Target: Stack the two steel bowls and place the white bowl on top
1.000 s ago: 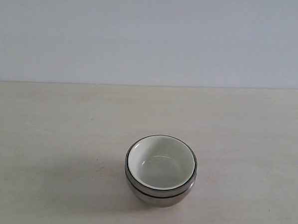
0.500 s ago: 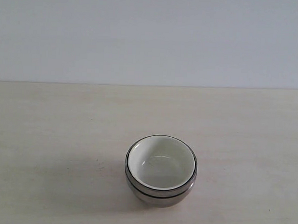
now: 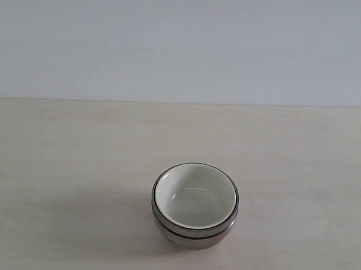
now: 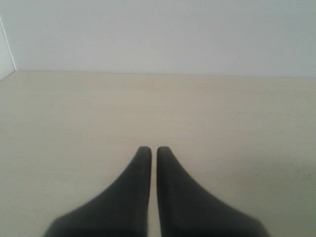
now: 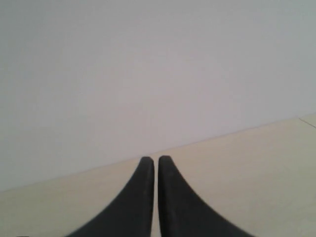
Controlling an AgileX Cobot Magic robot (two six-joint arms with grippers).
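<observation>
Two steel bowls hold the white bowl, clear of the closed, empty left tool and right tool.

Bowl stack standing alone near the table's front middle, open tabletop on every side of it, wall closing the far edge

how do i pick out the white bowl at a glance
On the pale table, toward the exterior camera, stands one stack of bowls. The white bowl sits nested on top, glossy cream against the mirror-shiny steel bowls around it.
</observation>
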